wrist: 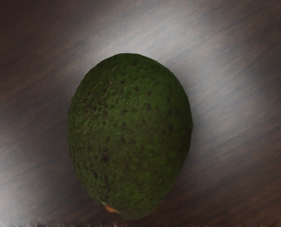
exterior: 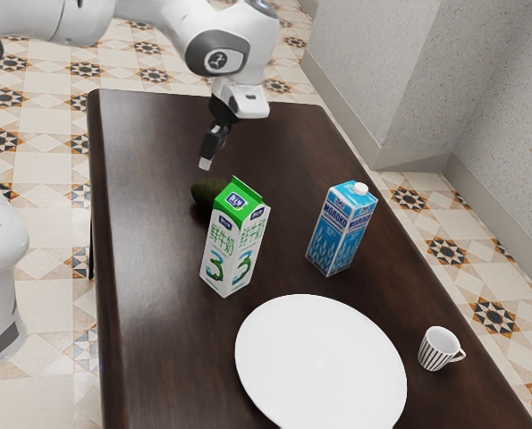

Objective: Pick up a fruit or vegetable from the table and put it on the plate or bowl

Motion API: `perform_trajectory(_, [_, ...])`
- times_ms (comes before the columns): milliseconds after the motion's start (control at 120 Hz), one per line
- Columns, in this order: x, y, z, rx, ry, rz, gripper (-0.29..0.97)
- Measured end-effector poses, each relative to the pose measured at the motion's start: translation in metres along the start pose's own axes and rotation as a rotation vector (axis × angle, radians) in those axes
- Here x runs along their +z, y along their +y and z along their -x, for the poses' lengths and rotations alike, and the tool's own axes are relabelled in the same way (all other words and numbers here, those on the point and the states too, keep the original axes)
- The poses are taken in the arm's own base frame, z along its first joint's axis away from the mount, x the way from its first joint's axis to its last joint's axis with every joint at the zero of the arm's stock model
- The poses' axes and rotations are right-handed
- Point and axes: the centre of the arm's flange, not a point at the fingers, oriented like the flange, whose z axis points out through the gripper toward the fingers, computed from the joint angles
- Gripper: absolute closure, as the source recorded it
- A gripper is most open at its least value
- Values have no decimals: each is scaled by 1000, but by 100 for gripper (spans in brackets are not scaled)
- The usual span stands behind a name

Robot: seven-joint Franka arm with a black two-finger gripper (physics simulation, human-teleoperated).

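A dark green avocado [exterior: 207, 192] lies on the dark wooden table [exterior: 149, 295], its near side partly hidden behind a green and white milk carton [exterior: 235, 237]. My gripper [exterior: 206, 161] hangs a short way above the avocado, open, with nothing between its fingers. In the wrist view the avocado [wrist: 130, 135] lies directly under my hand on the bare wood, stem end toward the lower edge. A large white plate [exterior: 319, 366] rests near the table's front edge, well toward the exterior view's right of the avocado.
A blue and white milk carton [exterior: 341, 227] stands upright to the right of the green and white one. A striped cup [exterior: 439, 349] sits at the plate's right. The table's left strip is bare wood.
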Motion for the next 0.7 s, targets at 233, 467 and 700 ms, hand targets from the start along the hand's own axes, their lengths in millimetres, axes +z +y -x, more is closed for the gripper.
perform_trajectory(233, [19, 0, 0, 68, 16, 32, 0])
perform_trajectory(467, [31, -6, -2, 104, 43, 53, 0])
perform_trajectory(700, [52, -17, -7, 129, 50, 89, 0])
